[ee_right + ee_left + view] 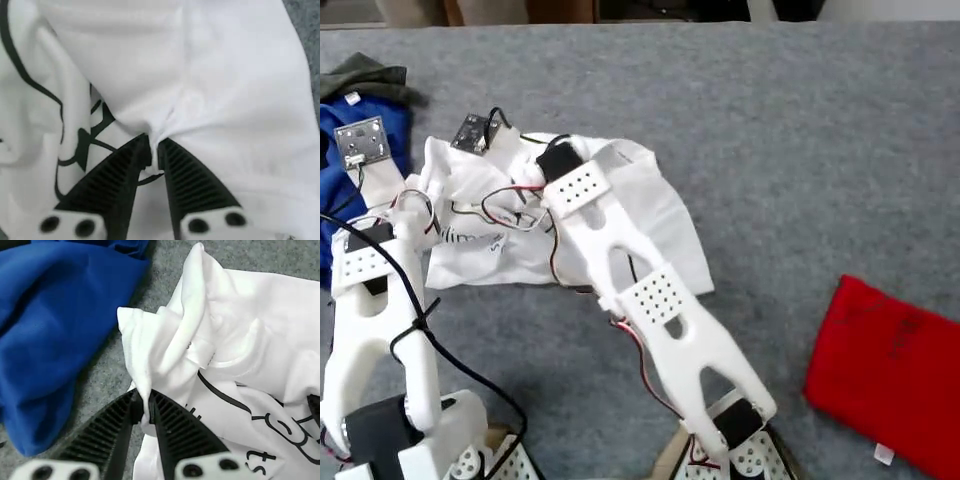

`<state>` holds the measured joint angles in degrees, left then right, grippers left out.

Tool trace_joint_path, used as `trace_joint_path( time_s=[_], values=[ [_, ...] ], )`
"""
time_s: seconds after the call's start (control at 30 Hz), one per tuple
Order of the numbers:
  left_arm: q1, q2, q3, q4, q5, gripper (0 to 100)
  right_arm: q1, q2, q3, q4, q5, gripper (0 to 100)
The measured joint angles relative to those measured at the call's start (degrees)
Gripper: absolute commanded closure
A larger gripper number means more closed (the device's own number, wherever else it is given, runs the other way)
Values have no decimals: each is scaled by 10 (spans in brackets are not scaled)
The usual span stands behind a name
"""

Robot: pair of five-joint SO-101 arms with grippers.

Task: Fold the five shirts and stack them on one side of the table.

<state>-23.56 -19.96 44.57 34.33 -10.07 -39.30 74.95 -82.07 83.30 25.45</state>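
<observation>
Far left, cut off by the edge: dark green shirt (365, 72). Half hidden under the left arm (370, 300): blue shirt (55, 315). Just beside it, left gripper (144, 402) pinching a raised edge of the crumpled white shirt (640, 200). Right gripper (154, 147) clamped on a fold mid-shirt. Well apart, far right: folded red shirt (885, 375), cropped at the edge.

Nothing I can properly read from here. The white shirt (235, 330) carries black lettering (280, 432) (creased and broken up by folds). The red shirt (880, 375) has a small white tag (885, 455), too small to tell.
</observation>
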Motion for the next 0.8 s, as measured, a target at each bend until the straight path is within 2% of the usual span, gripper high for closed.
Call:
trace_joint_path(
  time_s=[0.23,0.53,0.8],
  values=[
    [0,0,0,-1,0,982,33,-1,-3,34,0,995],
    [4,0,2,0,0,982,89,-2,-105,173,35,995],
    [43,0,7,39,0,982,134,-13,-35,180,52,995]
  ],
)
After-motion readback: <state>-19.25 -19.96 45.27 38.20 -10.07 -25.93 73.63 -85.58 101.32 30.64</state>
